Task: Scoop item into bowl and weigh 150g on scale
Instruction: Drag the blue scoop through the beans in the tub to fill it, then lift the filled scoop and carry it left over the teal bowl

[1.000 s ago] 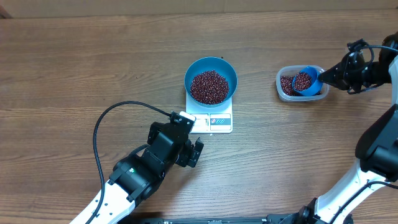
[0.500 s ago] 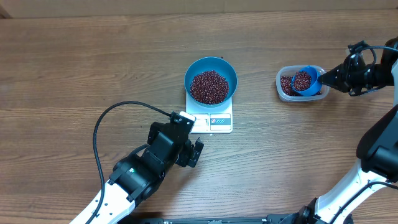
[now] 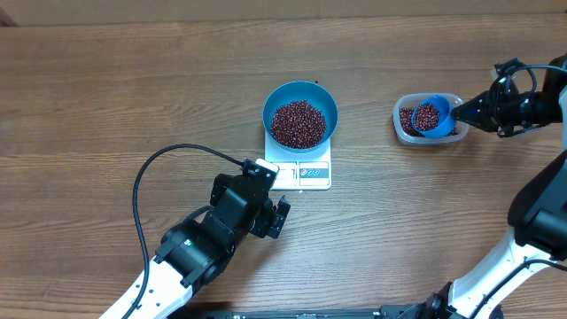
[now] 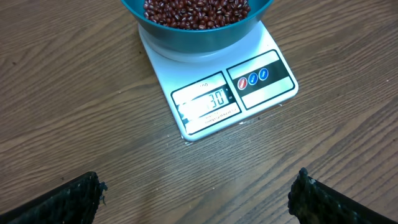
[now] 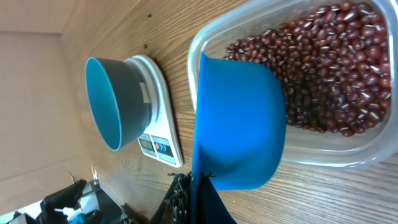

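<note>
Round blue bowl [image 3: 300, 96] of beans [image 3: 299, 122] on square white scale [image 3: 306, 174], wood-grain desk [image 3: 133, 89].
Left gripper [image 4: 196, 199] wide, empty; right gripper [image 3: 462, 111] clamps scoop [image 3: 436, 116].

The bowl [image 3: 329, 105] of beans [image 3: 299, 122] is sitting on the scale [image 3: 308, 173] mid-worktop [image 3: 133, 89]; well apart to its right, the tub [image 3: 400, 135] is lying with the scoop [image 3: 446, 120] hanging over it.

Support: wooden table [image 3: 106, 89], brown, with the grain running side to side in the overhead view.

Directly on it:
- White scale [image 3: 306, 175] near the middle, flat on the wood (display panel turned toward the arms' side).
- Clear plastic tub [image 3: 399, 128] toward the right arm's side, well apart from the scale.
- Black cable [image 3: 135, 199] loops over the near-left area; contact with the wood cannot be told.
</note>
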### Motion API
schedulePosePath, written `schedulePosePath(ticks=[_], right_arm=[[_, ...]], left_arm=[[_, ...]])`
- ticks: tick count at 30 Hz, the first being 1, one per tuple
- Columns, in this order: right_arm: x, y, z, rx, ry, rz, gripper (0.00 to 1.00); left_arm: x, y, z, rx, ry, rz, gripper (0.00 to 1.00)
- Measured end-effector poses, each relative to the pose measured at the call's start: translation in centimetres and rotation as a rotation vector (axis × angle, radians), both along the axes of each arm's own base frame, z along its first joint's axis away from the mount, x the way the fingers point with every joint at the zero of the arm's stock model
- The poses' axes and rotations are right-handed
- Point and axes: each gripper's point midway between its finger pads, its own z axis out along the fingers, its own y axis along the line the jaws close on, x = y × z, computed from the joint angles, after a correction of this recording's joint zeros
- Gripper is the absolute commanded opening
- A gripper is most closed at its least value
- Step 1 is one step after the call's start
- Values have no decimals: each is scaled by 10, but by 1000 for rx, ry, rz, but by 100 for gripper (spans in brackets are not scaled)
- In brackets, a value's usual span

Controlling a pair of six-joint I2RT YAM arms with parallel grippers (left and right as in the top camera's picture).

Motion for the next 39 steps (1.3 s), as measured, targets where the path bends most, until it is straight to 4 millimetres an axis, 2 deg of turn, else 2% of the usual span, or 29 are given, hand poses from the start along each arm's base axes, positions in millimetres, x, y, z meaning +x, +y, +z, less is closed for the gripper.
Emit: schedulePosePath(ticks=[16,27,35,39], right_arm=[[-3,14,20,92,-62,35,4],[-5,23,26,130,-72,52,4],[-3,50,28,143,-73,117,4],[-1,63,36,143,-80,151,4]], left_arm=[[0,0,0,0,0,0,99],[0,0,0,0,0,0,100],[0,0,0,0,0,0,100],[0,0,0,0,0,0,100]])
